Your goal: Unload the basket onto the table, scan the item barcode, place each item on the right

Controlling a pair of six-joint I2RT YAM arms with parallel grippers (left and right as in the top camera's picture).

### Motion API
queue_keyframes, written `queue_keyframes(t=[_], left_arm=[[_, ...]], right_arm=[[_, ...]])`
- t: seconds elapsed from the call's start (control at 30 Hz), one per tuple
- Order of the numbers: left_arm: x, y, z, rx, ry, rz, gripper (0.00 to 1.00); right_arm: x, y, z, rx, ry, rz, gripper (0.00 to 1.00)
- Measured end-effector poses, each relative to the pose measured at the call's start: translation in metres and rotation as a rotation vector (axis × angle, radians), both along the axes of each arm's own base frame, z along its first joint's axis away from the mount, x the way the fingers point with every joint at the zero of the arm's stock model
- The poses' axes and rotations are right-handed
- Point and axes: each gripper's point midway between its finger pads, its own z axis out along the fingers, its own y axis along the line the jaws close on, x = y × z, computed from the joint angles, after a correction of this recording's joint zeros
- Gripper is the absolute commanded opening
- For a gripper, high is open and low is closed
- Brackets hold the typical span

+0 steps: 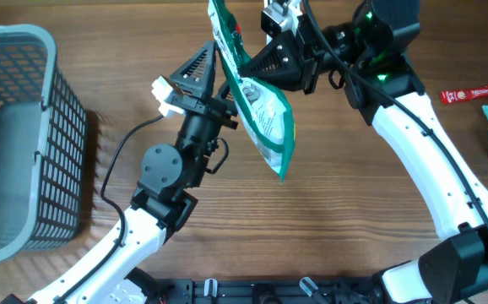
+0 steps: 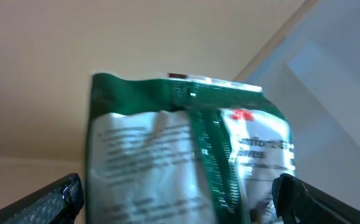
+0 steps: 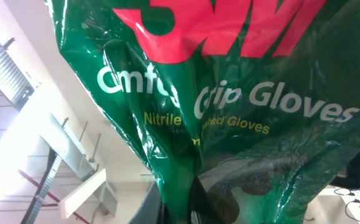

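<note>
– Above mid-table, item one: glove packet (image 1: 261, 110), green, held up off the table (image 1: 354, 219). Position?

– Between the two arms. In the overhead view its long axis runs from the far edge down toward the near right, with the loose end lowest.

– Holder?

– Right gripper (image 1: 257, 59), jaws shut tight on the packet's upper part. Its own camera shows the branded front filling the frame and the film pinched at the bottom centre.

– Item two: left gripper (image 1: 206, 69)?

– Jaws fully wide, holding nothing. It sits just beside the packet on the packet's left and points at it. Its camera shows the packet's pale printed back panel (image 2: 149, 162) framed between its two fingers (image 2: 61, 199). I cannot tell whether it touches.

– Barcode?

– Print on that panel is blurred, so no barcode can be made out. No scanner shows in any view.

– Judgement?

– The back panel faces the left arm, which is the nearer free one. The next move likely turns on keeping that face square to it.

– Other stock?

– Grey basket (image 1: 58, 127) at far left, and a red wrapper (image 1: 472, 94) at far right, both well apart.
</note>
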Motion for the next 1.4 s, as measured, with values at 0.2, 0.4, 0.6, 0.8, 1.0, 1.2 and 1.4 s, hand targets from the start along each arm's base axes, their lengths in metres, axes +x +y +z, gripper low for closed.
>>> queue_keyframes(t=[0.2,0.4,0.6,0.8,1.0,1.2,1.4], left_arm=[[-0.006,0.005,0.019,-0.05,-0.072,0.006,0.81],[-0.002,0.002,0.008,-0.02,-0.035,0.003,0.36],[-0.001,0.0,0.002,-0.007,-0.011,-0.002,0.26],[-0.003,-0.006,0.003,0.004,-0.019,-0.038,0.22],[-0.01,-0.02,0.003,0.086,-0.067,-0.137,0.28],[-0.005,-0.001,-0.002,0.39,-0.233,-0.197,0.29],[-0.016,0.002,-0.015,0.559,-0.33,-0.322,0.18]], right_arm=[[0.0,0.0,-0.002,-0.001,0.003,0.001,0.04],[0.002,-0.001,-0.003,0.003,-0.01,-0.005,0.05],[0.011,-0.012,-0.004,0.02,-0.064,-0.041,0.53],[0.022,-0.025,-0.004,0.109,-0.381,-0.082,1.0],[0.04,-0.044,-0.022,0.136,-0.55,-0.142,0.99],[0.061,-0.054,-0.085,-0.041,-0.354,-0.282,1.0],[0.065,-0.087,-0.203,-0.607,-0.324,-0.39,1.0]])
